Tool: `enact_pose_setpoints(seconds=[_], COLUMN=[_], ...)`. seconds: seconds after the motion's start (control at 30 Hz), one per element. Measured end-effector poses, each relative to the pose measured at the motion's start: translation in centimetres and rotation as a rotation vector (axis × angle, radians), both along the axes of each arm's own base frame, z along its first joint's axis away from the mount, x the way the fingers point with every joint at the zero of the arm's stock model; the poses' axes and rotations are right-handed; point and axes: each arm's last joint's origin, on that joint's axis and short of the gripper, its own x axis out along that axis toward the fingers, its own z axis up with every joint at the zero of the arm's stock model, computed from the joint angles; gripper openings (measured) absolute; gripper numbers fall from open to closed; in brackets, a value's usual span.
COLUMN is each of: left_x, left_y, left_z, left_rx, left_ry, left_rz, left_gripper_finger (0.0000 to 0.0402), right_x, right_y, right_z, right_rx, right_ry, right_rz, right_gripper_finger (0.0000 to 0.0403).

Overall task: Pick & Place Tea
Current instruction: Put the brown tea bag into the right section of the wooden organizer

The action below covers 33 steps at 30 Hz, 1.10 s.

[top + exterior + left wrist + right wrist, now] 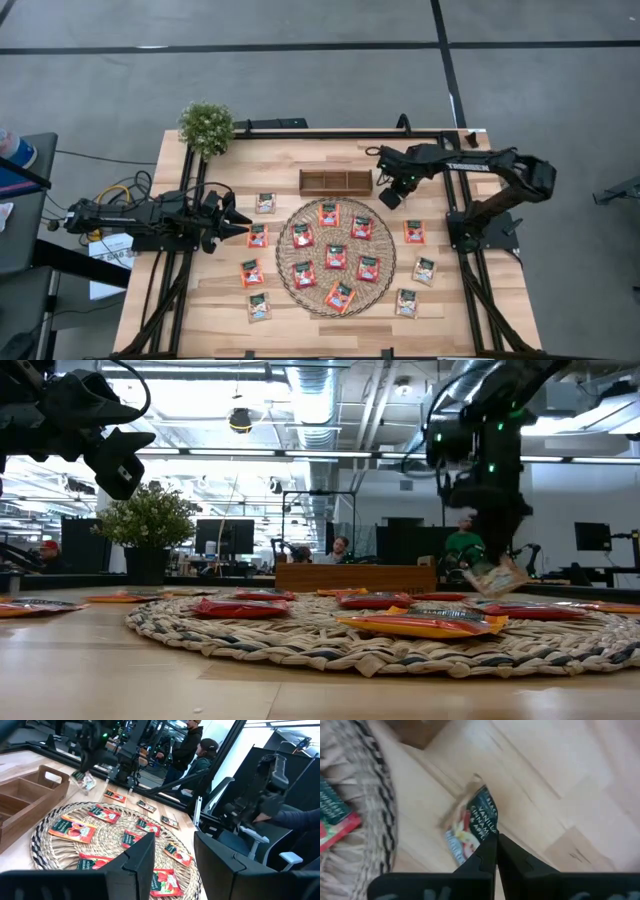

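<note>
Counting from overhead: seven red-orange tea sachets (335, 256) lie on the round woven mat (289, 272), and three more red-orange ones sit on the bare table (470, 310), two left of the mat and one right. Four pale sachets lie flat on the wood as well, two on each side. One wooden three-slot tray (335, 181) stands behind the mat, plus one potted plant (206, 126) at the far left corner.

The right gripper (496, 840) hangs just beside the tray's right end, fingers pressed together on the corner of a fifth pale sachet (470, 822). The right wrist view shows that pinch; the low view shows the sachet dangling off the table. The left gripper (243, 222) hovers left of the mat, fingers spread with nothing between them.
</note>
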Motion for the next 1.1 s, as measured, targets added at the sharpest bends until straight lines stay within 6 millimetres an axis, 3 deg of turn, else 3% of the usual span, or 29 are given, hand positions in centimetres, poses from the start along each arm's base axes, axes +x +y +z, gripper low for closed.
enact_pose_setpoints(seconds=[0.3, 0.6, 0.87, 1.1], left_x=[0.0, 0.0, 0.0, 0.0], left_y=[0.0, 0.0, 0.0, 0.0], left_z=[0.0, 0.0, 0.0, 0.0], left_rx=[0.0, 0.004, 0.004, 0.003], left_ry=[0.0, 0.0, 0.0, 0.0], left_rz=[0.0, -0.001, -0.001, -0.001], left_gripper_finger=[0.0128, 0.0128, 0.0128, 0.0128], right_x=[1.7, 4.2, 5.7, 6.8], right_y=[2.7, 4.1, 4.8, 3.0], right_z=[5.9, 9.8, 10.4, 9.5], right_rx=[-0.25, -0.355, -0.389, -0.353], right_ry=[-0.123, -0.292, -0.373, -0.402], right_rz=[0.05, 0.195, 0.463, 0.592], right_gripper_finger=[0.0001, 0.0, 0.0, 0.0])
